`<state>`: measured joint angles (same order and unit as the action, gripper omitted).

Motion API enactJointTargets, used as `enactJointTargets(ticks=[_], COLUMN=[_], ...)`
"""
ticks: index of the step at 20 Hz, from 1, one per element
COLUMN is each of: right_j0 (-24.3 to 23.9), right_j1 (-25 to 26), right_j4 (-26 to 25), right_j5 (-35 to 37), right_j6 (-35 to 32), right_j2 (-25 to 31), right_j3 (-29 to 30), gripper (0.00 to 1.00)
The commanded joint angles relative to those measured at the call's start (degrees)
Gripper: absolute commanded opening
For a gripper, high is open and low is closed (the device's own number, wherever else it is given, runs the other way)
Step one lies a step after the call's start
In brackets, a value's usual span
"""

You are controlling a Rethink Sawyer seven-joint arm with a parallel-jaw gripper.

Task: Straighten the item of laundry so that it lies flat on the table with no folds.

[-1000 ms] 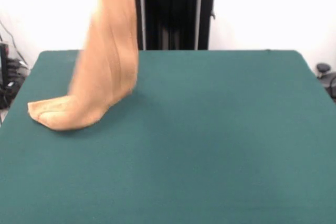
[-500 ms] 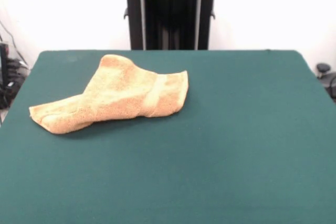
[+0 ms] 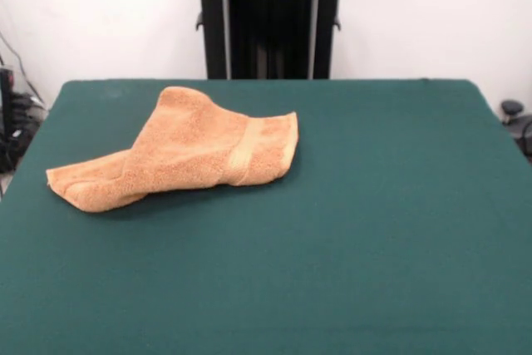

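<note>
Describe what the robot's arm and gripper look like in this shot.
Neither shows in the front view, so their look cannot be told. Only the black pedestal stands behind the table, with pale upright strips on its front and a sliver of red at its top edge. The orange-tan towel lies alone on the green cloth.

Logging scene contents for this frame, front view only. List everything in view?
towel: 1, orange-tan terry cloth with a woven band near its right end; lying on the table's far-left part, still folded over itself.
table: 1, dark green felt-like cover; fills most of the picture.
cables and dark equipment: a few, black; off the table's left edge.
small dark object: 1, black; off the table's right edge, cannot tell what it is.
wall: white; behind the table.
robot pedestal: 1, black; behind the table's far edge.
gripper: not in view.
</note>
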<state>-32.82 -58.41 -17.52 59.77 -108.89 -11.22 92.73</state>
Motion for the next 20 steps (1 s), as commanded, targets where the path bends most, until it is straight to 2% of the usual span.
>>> enactJointTargets(ticks=[1, 5, 11, 20], right_j0=[-10.3, -15.2, -18.5, -23.8], right_j1=[3.0, 1.9, 0.0, 2.5], right_j4=[-3.7, -5.0, -6.4, -8.5], right_j5=[-7.0, -7.0, -5.8, -15.0], right_j6=[28.3, 33.0, 36.0, 37.2], right_j2=[10.4, 13.1, 14.5, 16.3], right_j3=[10.4, 11.4, 11.9, 15.8], gripper=[1.00, 1.00, 1.00, 1.00])
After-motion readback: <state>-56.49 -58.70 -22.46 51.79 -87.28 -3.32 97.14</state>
